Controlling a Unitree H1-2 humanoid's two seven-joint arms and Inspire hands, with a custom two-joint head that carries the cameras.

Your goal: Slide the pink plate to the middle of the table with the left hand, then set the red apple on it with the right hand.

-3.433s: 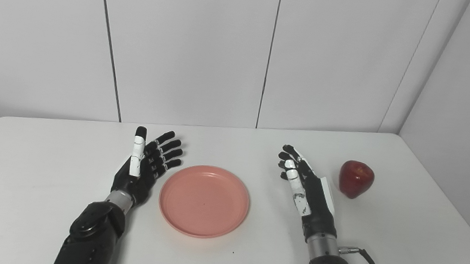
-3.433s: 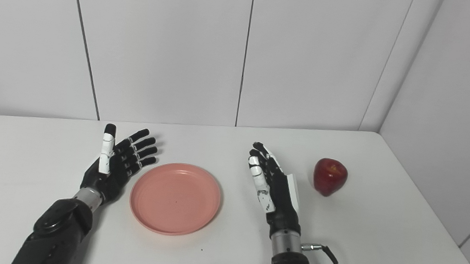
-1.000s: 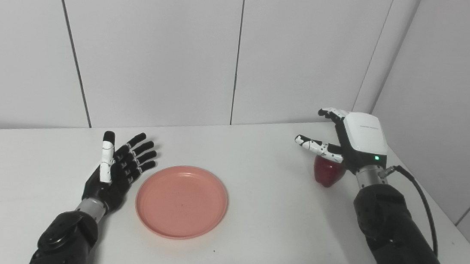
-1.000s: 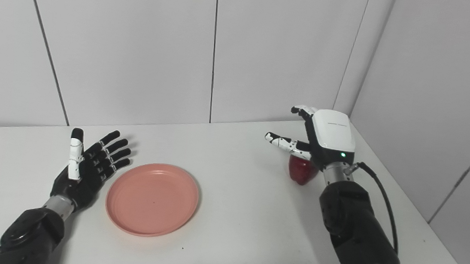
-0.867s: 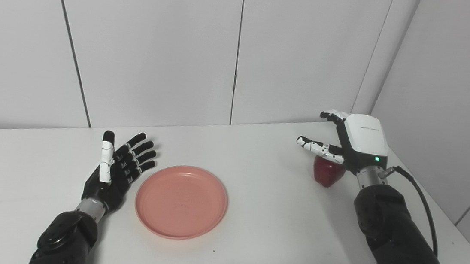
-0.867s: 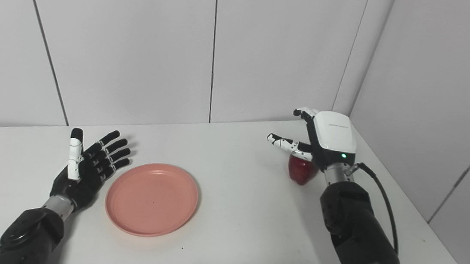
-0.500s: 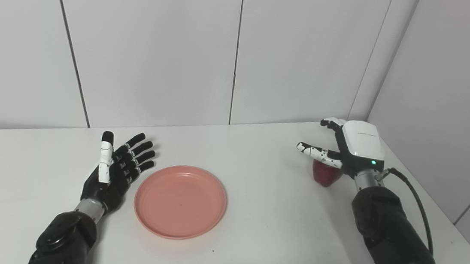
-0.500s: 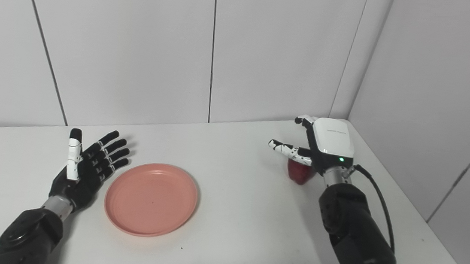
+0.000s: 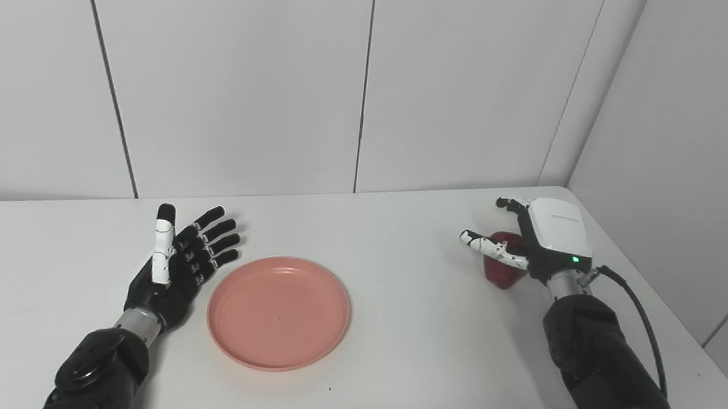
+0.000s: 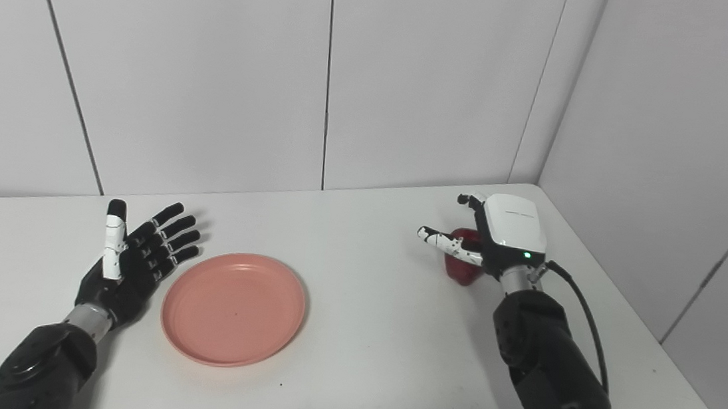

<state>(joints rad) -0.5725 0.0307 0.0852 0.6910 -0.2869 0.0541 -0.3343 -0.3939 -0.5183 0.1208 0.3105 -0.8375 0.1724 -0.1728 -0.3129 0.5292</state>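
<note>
The pink plate [image 9: 279,312] lies flat on the white table [image 9: 404,342], left of the middle. Just left of its rim rests my left hand [image 9: 179,265], palm up, fingers spread, holding nothing. The red apple [image 9: 503,270] stands near the table's far right corner. My right hand [image 9: 534,239] hovers low over the apple, palm down, thumb stretched out to the left and fingers curled over the far side. The hand is open and covers the apple's top; whether it touches the fruit I cannot tell.
White wall panels [image 9: 363,77] close off the table at the back and the right. The table's right edge [image 10: 657,353] runs close beside the right arm. A black cable [image 9: 639,324] loops from the right wrist.
Over 3.4 s the right hand rose from beside the plate and swung to the apple; in the last second it sank lower over it. The camera shifted right. Left hand and plate stayed.
</note>
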